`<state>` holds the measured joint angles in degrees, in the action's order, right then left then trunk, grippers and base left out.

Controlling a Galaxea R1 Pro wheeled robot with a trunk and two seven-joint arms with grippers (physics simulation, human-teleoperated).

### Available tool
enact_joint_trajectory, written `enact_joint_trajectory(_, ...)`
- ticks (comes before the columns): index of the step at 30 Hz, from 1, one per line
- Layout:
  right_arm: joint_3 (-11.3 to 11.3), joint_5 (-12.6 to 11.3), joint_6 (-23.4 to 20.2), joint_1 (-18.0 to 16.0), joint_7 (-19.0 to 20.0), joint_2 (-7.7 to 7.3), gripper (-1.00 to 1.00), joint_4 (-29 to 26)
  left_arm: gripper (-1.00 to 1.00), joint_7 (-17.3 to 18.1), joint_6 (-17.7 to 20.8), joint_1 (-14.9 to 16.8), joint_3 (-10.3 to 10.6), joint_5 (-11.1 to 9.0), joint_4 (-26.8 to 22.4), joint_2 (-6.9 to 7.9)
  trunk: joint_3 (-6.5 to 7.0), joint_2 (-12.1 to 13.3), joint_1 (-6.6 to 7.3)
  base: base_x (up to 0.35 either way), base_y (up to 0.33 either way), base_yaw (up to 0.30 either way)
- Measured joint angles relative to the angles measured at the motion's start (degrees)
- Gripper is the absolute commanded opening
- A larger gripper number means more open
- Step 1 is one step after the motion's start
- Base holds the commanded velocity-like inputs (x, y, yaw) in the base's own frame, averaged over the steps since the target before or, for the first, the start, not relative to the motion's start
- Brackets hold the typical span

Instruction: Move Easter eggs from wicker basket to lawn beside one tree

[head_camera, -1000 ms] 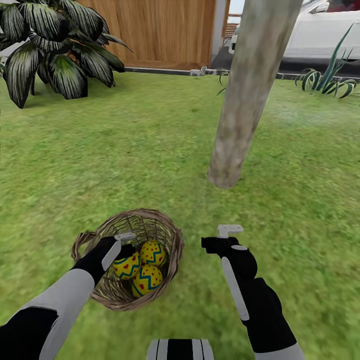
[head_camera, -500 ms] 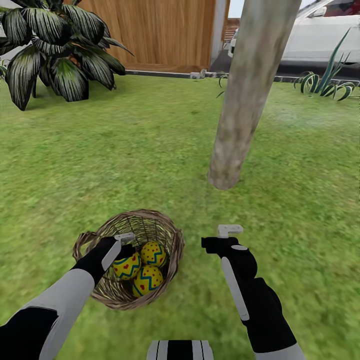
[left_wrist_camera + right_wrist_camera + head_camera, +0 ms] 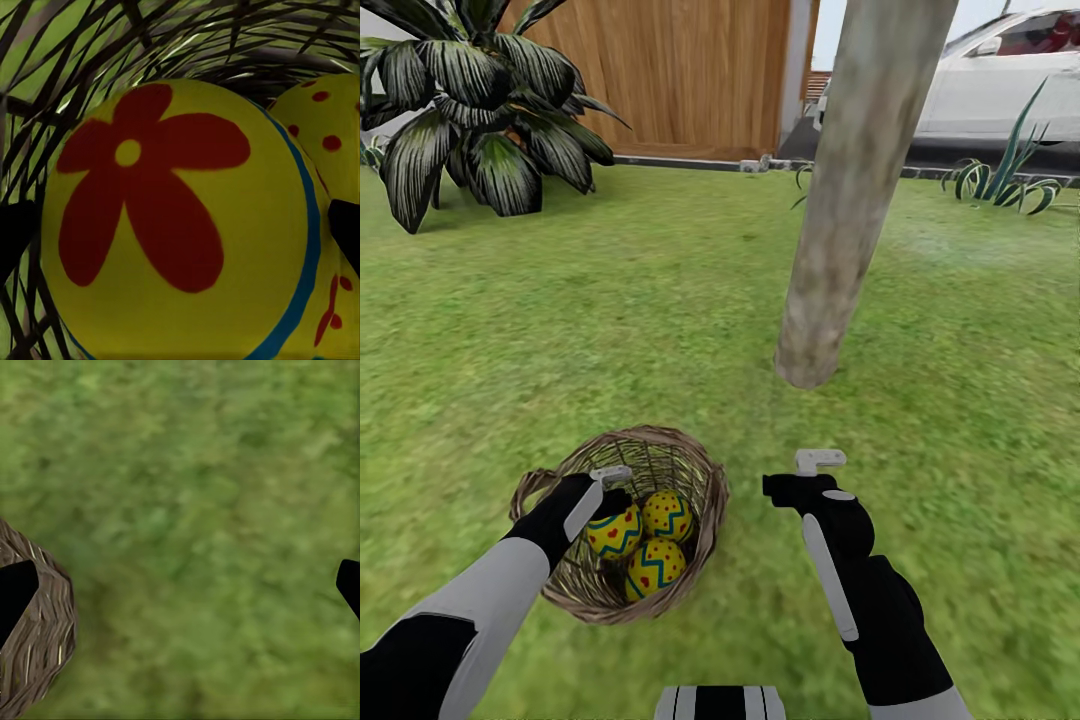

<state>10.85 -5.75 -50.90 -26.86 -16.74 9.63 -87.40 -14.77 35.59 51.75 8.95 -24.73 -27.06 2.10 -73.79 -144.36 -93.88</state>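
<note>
Three eggs [image 3: 644, 538] lay in the basket [image 3: 705, 490] on the lawn [image 3: 610, 330]. The left gripper [image 3: 608, 492] was inside it, fingers apart either side of the nearest egg [image 3: 180, 225], gripping it. The right gripper [image 3: 800, 475] hung open over grass just beside the basket, the tree [image 3: 840, 220] beyond it. Against the earlier frames, the camera and arms had shifted together, the held egg with them; the other two eggs were unchanged.

Wicker basket [image 3: 705, 500]: open-woven brown cane, rough braided rim. Easter eggs [image 3: 656, 564]: smooth, painted, slight sheen. Lawn [image 3: 560, 340]: matt, mottled grass. Tree [image 3: 840, 210] trunk: pale, faintly blotched bark. Wooden fence [image 3: 690, 70], upper frame: plank grain.
</note>
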Motion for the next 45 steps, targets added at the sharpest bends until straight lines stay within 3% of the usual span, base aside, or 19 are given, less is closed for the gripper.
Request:
enact_joint_trajectory(9,0.0,-0.01,0.0,0.0,0.0,-0.01,1.0,0.0,-1.0,-0.01,0.0,0.0,0.02,0.03,-0.04,-0.02,0.0,0.0,-0.01,-0.053,-0.005,0.0)
enact_joint_trajectory(45,0.72,-0.07,0.0,0.0,0.0,0.04,1.0,0.57,-1.0,-1.84,-0.09,0.0,0.89,0.19,-0.06,-0.32,7.98,0.48,0.94,-0.025,-0.016,0.0)
